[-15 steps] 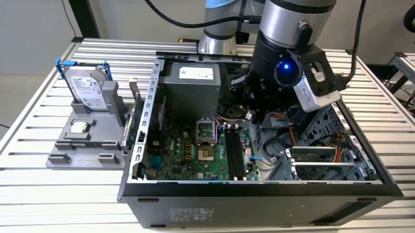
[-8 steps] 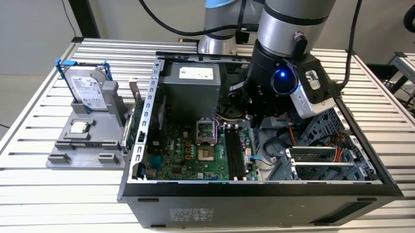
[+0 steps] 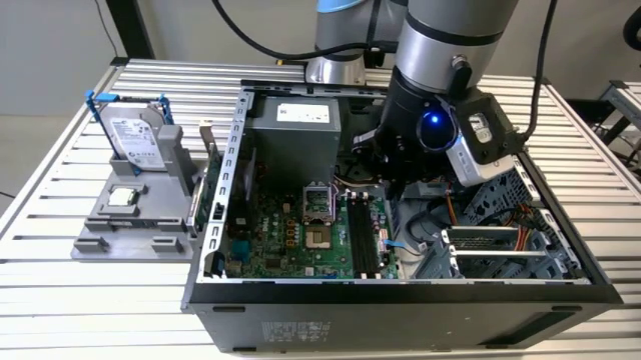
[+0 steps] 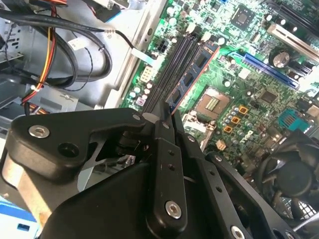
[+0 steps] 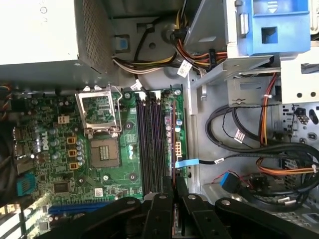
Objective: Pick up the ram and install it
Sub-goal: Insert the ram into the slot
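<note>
1 ram [image 4: 193, 74] shows chips [image 4: 202, 59] in second wrist view.

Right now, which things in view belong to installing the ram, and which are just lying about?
Job in hand: ram, shut in the gripper; memory slots on the motherboard.
Lying about: hard drive on the grey stand; chip on that stand; cables in the case.

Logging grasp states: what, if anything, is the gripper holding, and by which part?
The gripper pinches the long, thin blue circuit-board ram stick near the middle, at the black memory slots.
</note>
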Robot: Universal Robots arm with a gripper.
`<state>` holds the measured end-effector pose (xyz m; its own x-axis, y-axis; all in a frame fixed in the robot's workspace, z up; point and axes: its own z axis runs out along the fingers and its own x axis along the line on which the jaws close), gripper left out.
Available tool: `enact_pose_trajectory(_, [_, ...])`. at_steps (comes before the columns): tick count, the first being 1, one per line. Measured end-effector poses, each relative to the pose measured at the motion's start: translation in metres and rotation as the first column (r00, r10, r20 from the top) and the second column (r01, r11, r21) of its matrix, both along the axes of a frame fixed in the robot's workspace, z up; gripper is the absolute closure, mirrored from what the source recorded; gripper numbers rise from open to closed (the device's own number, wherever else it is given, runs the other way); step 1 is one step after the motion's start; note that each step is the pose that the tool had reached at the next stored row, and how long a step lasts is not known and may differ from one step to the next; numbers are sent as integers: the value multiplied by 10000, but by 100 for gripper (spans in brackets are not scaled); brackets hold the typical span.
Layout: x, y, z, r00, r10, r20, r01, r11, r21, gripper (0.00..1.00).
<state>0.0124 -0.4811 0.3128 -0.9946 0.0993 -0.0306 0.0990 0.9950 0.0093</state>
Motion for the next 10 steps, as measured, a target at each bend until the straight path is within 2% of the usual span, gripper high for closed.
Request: enact_pose_trajectory(10, [-1,3,-183,10000,2,-1,-2,10000,1,100])
